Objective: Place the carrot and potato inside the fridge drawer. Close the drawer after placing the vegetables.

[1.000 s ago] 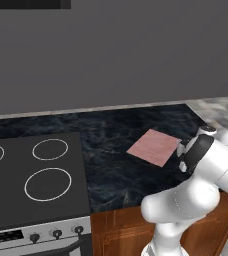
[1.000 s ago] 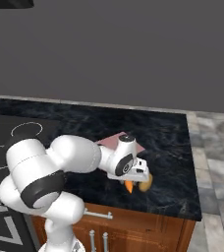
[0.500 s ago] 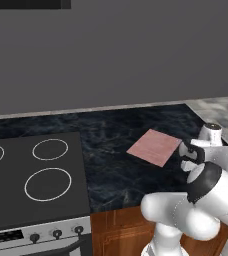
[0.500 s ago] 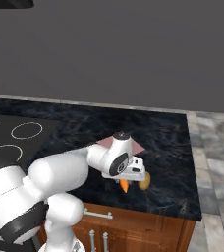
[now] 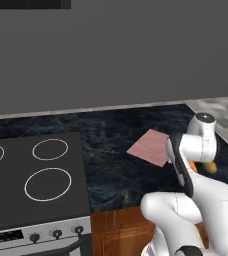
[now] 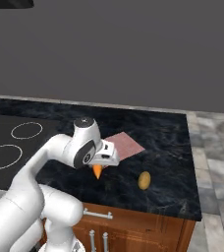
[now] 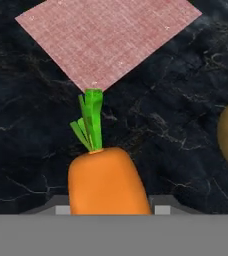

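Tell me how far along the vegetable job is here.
Early. Nothing looks stored yet: the potato lies on the dark counter beside the pink cloth. In hand: the gripper has the carrot between its fingers, green top toward the cloth. Left: both vegetables into the fridge drawer, then closing it.
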